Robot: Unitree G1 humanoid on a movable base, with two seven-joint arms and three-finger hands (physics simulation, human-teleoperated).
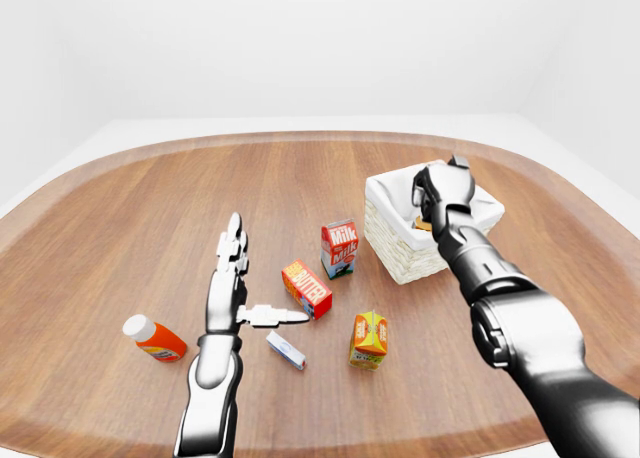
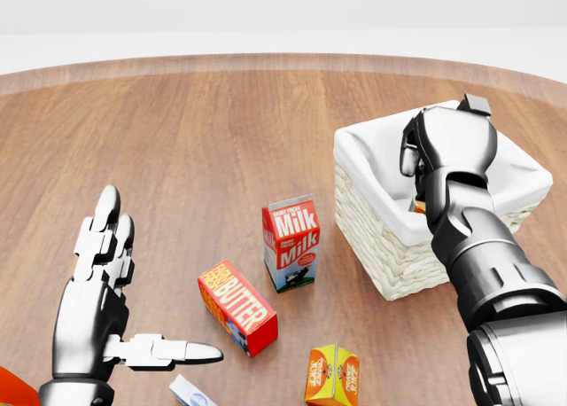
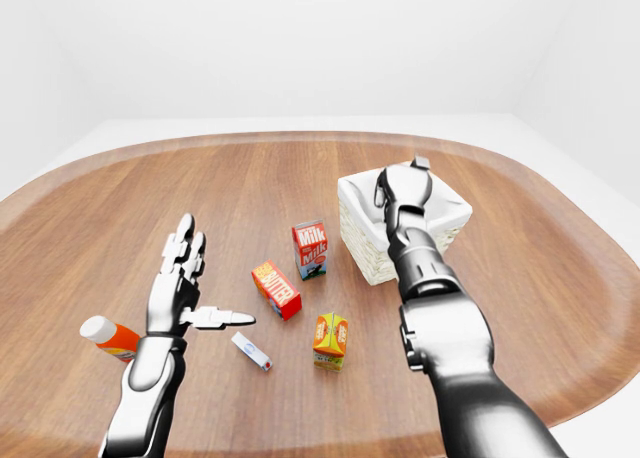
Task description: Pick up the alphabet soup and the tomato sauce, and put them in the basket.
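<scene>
We see our right hand (image 2: 447, 144) reaching over the white-lined wicker basket (image 2: 390, 246) at the right of the head view, its fingers curled downward into the opening. Just left of the wrist, inside the basket, a sliver of orange (image 2: 418, 206) shows against the liner; it may be one of the cans, but the arm hides nearly all of it and we cannot tell which. Whether our right fingers close on anything we also cannot tell, since the back of the hand faces the cameras.

Our left hand (image 2: 102, 291) hovers spread wide at the lower left of the head view, fingers pointing up the picture and the thumb stretched out to the right, holding nothing.

On the wooden table (image 1: 150, 208) a milk carton (image 2: 291, 244) stands upright just left of the basket. Below and left of it a butter box (image 2: 236, 307) lies tilted on its side. An orange and yellow carton (image 2: 332, 375) stands near the bottom edge of the head view. In the left-eye view a small white and blue packet (image 1: 286, 350) lies flat below the left thumb, and an orange bottle with a white cap (image 1: 154, 339) lies on its side well to the left of that arm
</scene>
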